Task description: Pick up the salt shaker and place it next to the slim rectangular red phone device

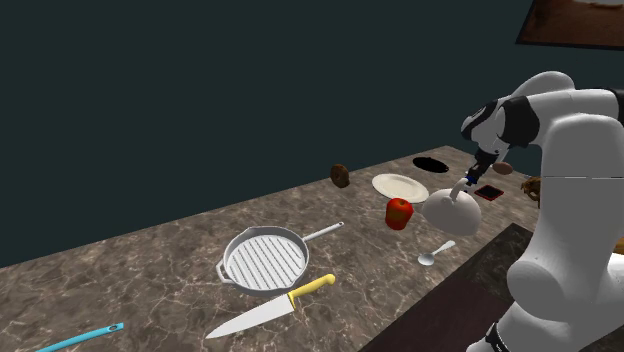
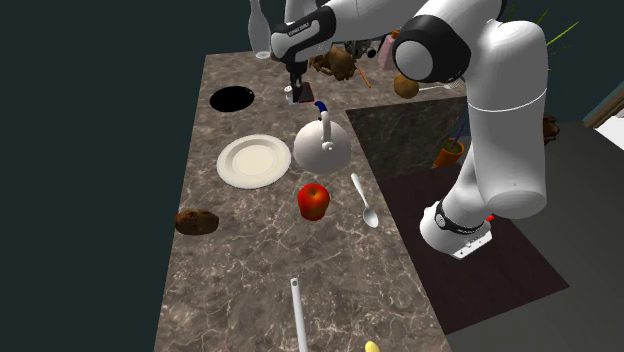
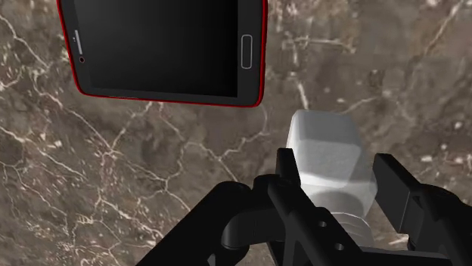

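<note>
Presently the gripper [image 3: 338, 162] hangs low over the brown marbled countertop [image 3: 136, 166], jaws closed on the salt shaker [image 3: 325, 140]; one black finger presses each side of its pale faceted body. Shaker is upright between the fingers; cannot tell whether its base touches the stone. The phone [image 3: 163, 45], black screen with a thin red rim, lies flat on the counter just beyond the shaker, its home-button corner nearest, the two apart. From the second exterior view the gripper sits toward the far end of the counter, close to a round black hole [image 2: 231, 98], with a white kettle [image 2: 320, 148] just beside it. A pale plate [image 2: 254, 161], red apple [image 2: 313, 200] and spoon [image 2: 365, 202] lie nearer the camera.
</note>
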Controlling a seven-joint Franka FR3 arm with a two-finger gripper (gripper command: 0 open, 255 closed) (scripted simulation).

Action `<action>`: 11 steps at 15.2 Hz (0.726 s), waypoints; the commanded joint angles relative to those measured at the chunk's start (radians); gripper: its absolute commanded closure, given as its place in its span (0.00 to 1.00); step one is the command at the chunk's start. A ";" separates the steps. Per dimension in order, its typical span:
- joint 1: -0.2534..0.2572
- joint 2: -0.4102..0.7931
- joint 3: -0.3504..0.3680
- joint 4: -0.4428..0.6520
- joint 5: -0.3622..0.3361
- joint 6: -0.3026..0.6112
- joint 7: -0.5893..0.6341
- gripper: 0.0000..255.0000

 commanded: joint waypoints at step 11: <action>0.022 -0.061 -0.028 0.013 -0.043 -0.066 0.025 0.00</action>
